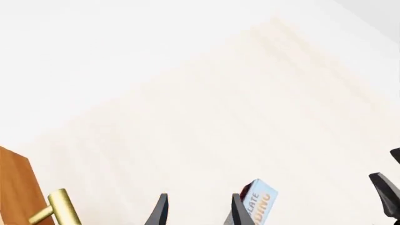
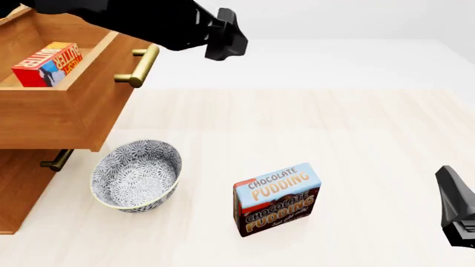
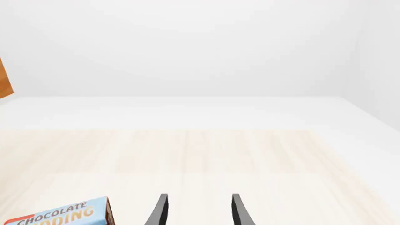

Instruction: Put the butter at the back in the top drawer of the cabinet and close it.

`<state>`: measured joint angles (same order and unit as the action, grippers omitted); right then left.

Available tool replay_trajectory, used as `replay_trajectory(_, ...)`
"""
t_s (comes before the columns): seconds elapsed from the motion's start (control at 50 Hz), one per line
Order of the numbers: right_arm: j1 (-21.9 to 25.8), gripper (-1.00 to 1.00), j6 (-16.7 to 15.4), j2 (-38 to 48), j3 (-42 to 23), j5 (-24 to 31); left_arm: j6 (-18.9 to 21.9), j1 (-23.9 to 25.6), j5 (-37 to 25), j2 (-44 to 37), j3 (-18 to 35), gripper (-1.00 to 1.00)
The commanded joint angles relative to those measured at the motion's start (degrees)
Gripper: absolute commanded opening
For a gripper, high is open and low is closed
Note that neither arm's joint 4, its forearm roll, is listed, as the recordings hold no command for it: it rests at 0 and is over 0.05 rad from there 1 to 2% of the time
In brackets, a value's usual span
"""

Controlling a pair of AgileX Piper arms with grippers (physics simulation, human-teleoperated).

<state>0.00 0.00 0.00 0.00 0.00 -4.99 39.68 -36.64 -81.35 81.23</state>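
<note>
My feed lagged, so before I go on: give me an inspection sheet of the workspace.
Surface: pale wood table, bare at right.
Job's things: butter lies in the open top drawer of the cabinet; drawer not yet closed.
Clutter: patterned bowl, upright pudding box.
Tools: left tool beyond the drawer handle, open, empty; right tool open, empty, at the right edge.
Cables: nothing seen.
Surroundings: plain white.
</note>
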Motion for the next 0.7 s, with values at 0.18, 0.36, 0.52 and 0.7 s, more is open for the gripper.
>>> replay_trajectory(0.18,0.0,1.0,0.0,0.0,0.0,0.0,-2.8,0.7,3.2,-3.2,-2.1,1.0)
replay_trajectory(0.36,0.0,1.0,0.0,0.0,0.0,0.0,-3.4,0.2,4.0,-3.8,-3.4,1.0)
replay_trajectory(0.52,0.0,1.0,0.0,0.0,0.0,0.0,-3.6,-1.2,4.3,-3.8,-4.5,1.0)
replay_trajectory(0.7,0.0,1.0,0.0,0.0,0.0,0.0,-3.6,-2.7,4.7,-4.0,-5.5,1.0)
